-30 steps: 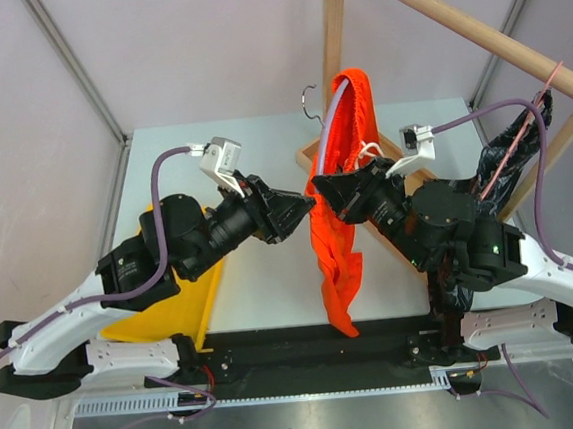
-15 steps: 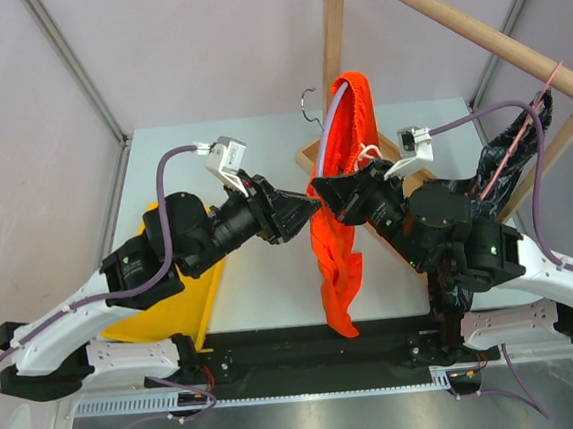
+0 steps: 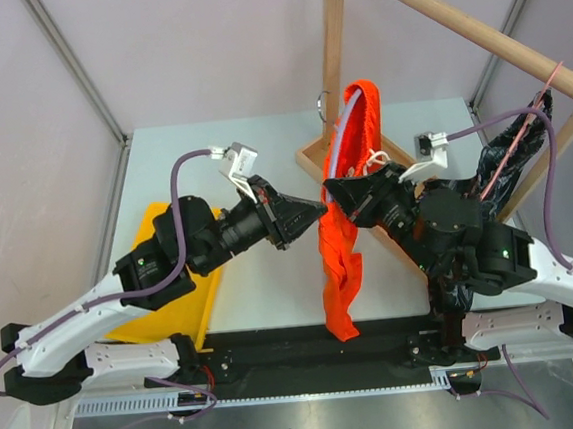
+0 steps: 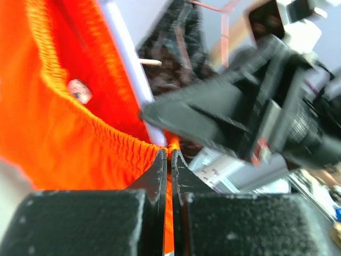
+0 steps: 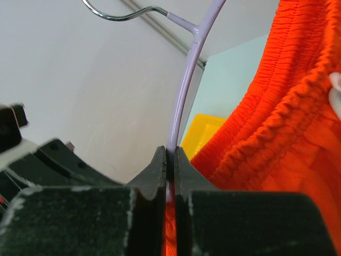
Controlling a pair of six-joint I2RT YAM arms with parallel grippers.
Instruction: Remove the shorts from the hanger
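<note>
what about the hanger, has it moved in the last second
Yes. The hanger has shifted right, its hook nearer the upright wooden post, orange shorts too.

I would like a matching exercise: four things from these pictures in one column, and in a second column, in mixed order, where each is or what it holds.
1. left gripper
2. right gripper
3. dark shorts
4. tray

A. hangs at the wooden rail
B. shut on the hanger
C. on the table, left side
D. shut on the orange shorts

Pairs: 1-D, 2-B, 3-A, 4-C
</note>
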